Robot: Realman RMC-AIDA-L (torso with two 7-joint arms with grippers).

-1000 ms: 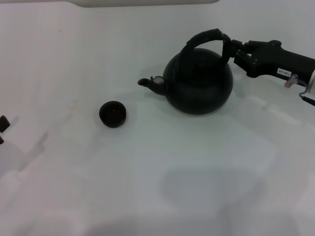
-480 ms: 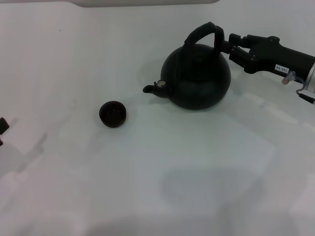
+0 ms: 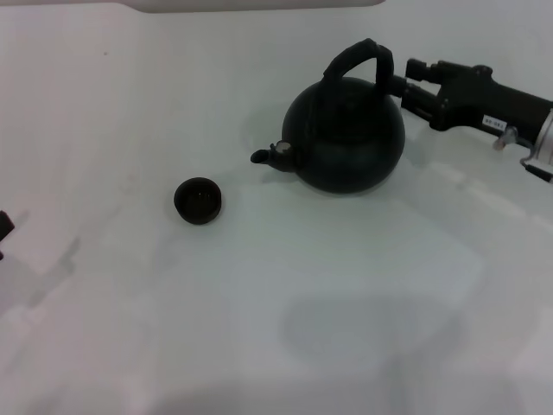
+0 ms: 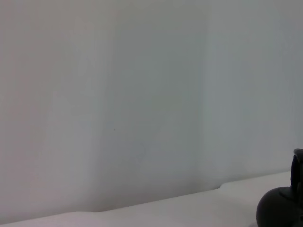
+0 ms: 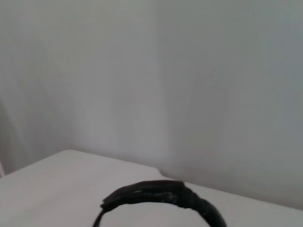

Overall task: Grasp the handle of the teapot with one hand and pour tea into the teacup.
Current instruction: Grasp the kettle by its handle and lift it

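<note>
One arm does the work as I watch from afar: my right tool (image 3: 399, 86), reaching in from the upper right of the frame, is opening beside the rear leg of the handle (image 3: 359, 57), whose arch also shows low in the right wrist view. Right of centre, the teapot (image 3: 346, 138) rests on the table (image 3: 259, 328), spout aimed toward the teacup (image 3: 198, 201), which sits well apart at centre left. I judge the pot heavy and rigid, apt to swing beneath its hoop; the textured wrap offers the surest hold. That tiny, light cup could be knocked easily. My left tool (image 3: 3, 230) is parked at the left edge; it is parted wide.
</note>
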